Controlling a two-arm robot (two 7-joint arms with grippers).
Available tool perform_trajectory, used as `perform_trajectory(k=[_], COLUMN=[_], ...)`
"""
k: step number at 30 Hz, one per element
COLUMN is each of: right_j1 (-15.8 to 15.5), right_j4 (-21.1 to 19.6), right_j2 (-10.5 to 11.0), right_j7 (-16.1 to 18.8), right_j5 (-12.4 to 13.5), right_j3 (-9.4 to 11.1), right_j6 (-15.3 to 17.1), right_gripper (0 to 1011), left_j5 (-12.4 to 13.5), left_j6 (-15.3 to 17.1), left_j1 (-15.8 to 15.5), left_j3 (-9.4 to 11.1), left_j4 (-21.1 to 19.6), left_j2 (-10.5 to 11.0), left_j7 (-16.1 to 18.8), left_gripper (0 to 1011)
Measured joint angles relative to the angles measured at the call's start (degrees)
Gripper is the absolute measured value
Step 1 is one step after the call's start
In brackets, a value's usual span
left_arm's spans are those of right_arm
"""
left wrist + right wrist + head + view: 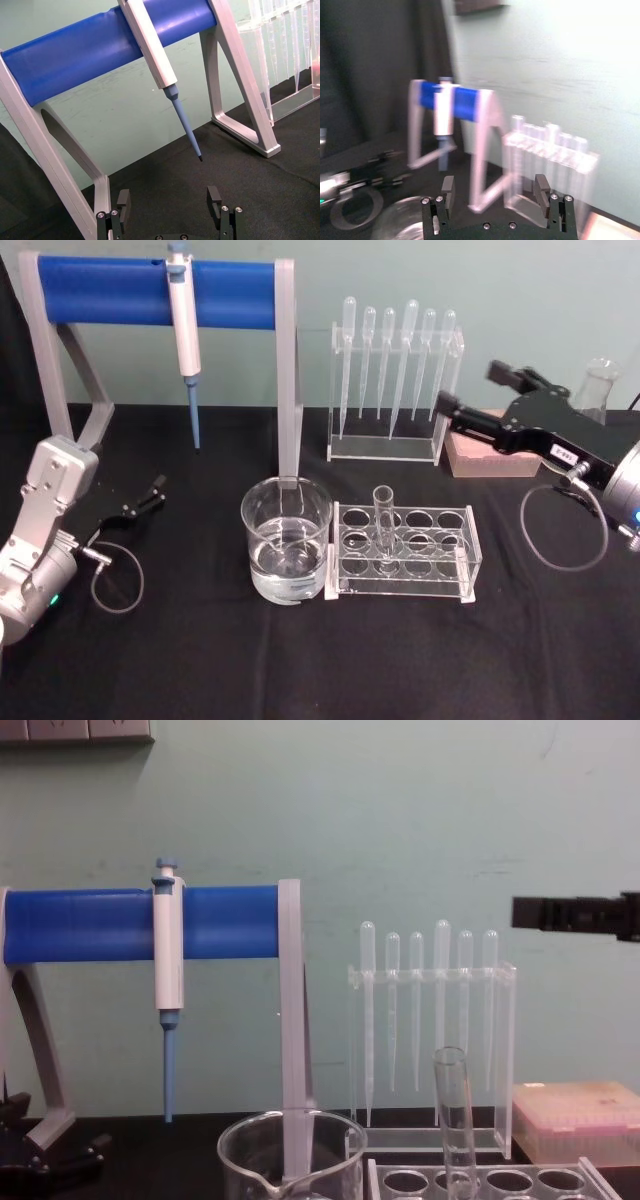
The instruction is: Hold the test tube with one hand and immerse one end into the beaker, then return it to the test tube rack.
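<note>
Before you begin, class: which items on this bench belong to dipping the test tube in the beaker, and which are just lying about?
Belongs to the job:
test tube, upright in the clear rack
beaker, holding liquid
right gripper, open, raised

Just lying about:
micropipette on the blue stand
plastic pipettes
pink box
left gripper, open, parked

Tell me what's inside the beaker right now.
The beaker holds clear liquid in its lower part, nothing else visible. The test tube stands in the rack beside it.
</note>
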Motion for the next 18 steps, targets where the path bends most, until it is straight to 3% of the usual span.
perform_trajectory(k=[1,9,14,18], right_j1=[-0.96,-4.64,-5.84,-6.12], right_j4=[-0.06,1.75,3.92,5.12], right_j2=[-1.07,-6.65,-9.74,-10.84], right_j7=[-3.4,-17.96,-23.35,-24.58], right_j5=[-1.17,-8.31,-11.8,-13.63], right_j3=[0.53,1.3,1.39,1.26], right_j6=[-0.13,-0.81,-1.6,-1.95], right_gripper=[1002,1002,1002,1002], left_j5=[0.0,0.0,0.0,0.0], left_j6=[0.0,0.0,0.0,0.0], left_j1=[0.0,0.0,0.0,0.0], left_j3=[0.0,0.0,0.0,0.0], left_j4=[0.0,0.0,0.0,0.0], left_j2=[0.0,0.0,0.0,0.0], left_j7=[0.0,0.0,0.0,0.0], left_gripper=[1000,1000,1000,1000])
